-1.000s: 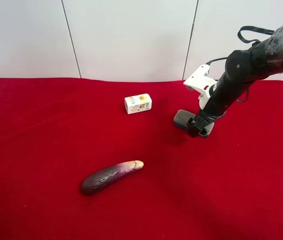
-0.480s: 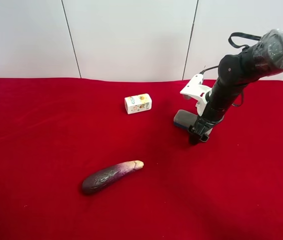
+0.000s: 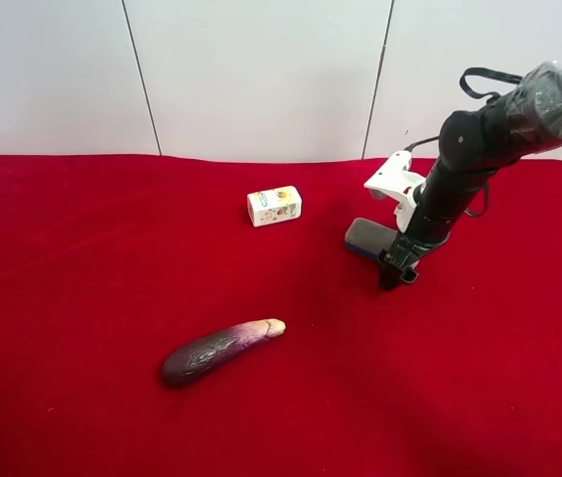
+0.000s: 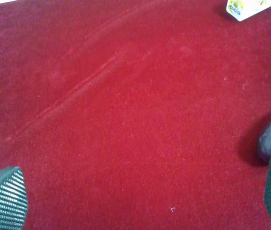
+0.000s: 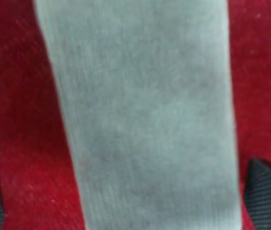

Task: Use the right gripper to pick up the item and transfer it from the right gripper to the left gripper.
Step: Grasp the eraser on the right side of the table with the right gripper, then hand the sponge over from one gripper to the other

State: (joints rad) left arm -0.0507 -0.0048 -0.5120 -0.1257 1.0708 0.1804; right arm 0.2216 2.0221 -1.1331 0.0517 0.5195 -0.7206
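Covered edge to edge in red cloth (image 3: pixel 82 258), faintly creased. Backed by white wall panels (image 3: pixel 261 70) with 2 dark vertical seams.

At left-centre, lying on its side: purple eggplant (image 3: pixel 221 350), pale stem end toward the view's right.

Further back, near centre: small white carton (image 3: pixel 274 206), closed, contents not visible. Printed in green and yellow, lettering too small to read.

Right of the carton, flat on the cloth: the item (image 3: pixel 365 237), grey top over a blue base.

Poised at its right end, tips at cloth level: the right gripper (image 3: pixel 397 270), white housing above. In the right wrist view, spread wide with 1 ribbed fingertip (image 5: pixel 265 191) on each side of the grey top; nothing gripped.

In the left wrist view: the left gripper (image 4: pixel 140 201), likewise spread wide and empty, above bare cloth, eggplant tip just beside 1 finger.
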